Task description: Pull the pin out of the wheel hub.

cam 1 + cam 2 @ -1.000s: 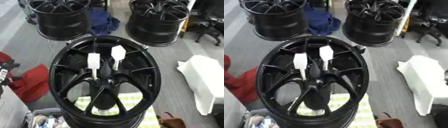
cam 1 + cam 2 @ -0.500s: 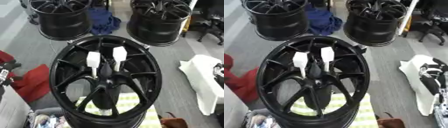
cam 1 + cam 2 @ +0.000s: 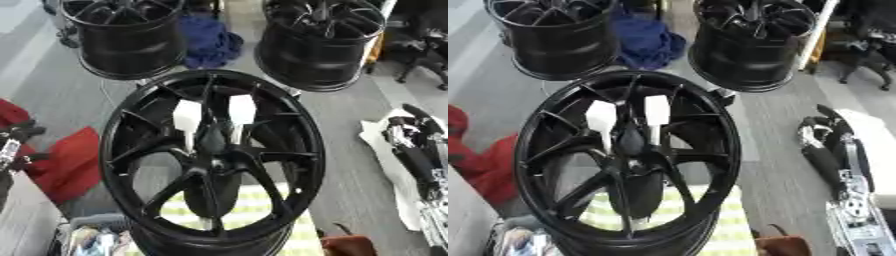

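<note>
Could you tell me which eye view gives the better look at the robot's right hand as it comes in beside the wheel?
The right eye view: the right hand and its silver forearm run well inside the picture, to the right of the near wheel, over a white sheet. In the left eye view the same hand sits against the right edge, its forearm partly cut off.

right robot hand point(image 3: 826, 131) at right edge, fingers outstretched, left robot hand point(image 3: 16, 142) at left edge
</note>
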### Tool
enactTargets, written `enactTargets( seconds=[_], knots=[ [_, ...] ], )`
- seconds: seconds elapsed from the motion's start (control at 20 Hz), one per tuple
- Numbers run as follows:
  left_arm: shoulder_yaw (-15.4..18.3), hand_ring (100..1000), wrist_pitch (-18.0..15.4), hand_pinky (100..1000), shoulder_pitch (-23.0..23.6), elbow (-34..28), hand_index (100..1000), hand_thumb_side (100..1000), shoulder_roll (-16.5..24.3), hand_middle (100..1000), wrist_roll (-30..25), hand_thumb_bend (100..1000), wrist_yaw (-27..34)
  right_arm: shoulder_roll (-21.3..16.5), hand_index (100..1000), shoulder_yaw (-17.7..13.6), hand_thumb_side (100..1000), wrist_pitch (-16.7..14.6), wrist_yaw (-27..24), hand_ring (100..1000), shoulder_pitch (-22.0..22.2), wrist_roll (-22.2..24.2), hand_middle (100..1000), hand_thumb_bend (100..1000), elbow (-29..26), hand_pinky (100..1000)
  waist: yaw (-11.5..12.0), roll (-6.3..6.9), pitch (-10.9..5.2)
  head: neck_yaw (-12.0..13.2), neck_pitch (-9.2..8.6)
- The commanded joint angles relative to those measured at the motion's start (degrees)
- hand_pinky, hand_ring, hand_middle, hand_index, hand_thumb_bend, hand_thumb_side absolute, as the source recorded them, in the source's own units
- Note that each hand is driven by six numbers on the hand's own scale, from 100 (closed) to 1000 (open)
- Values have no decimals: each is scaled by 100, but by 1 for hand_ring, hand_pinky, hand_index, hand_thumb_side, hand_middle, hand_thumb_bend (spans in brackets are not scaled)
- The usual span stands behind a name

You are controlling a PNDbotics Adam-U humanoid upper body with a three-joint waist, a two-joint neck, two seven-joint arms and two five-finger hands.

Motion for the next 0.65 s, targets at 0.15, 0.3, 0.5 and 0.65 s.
enactTargets(
  seconds=[0.15,0.3,0.5,0.65],
  knots=[
    [-23,1000,-21,711,-75,-89,882,714,62,767,-41,100,25,-12,882,122,430,-68,-144,620,-109,242,670,100,-164,665,19,38,-11,49,-14],
    [-30,1000,-24,712,-73,-81,882,714,64,767,-48,100,20,6,882,149,433,-95,-215,620,-109,295,670,100,-186,665,21,47,5,48,-14],
    [-32,1000,-25,711,-73,-77,882,716,56,768,-56,100,16,1,882,165,439,-111,-247,621,-109,342,672,100,-193,667,28,48,18,82,-14],
    [-45,1000,-26,711,-89,-76,883,717,51,768,-71,100,12,1,883,159,440,-114,-236,621,-98,356,672,100,-205,667,33,42,19,78,-14]
  ],
)
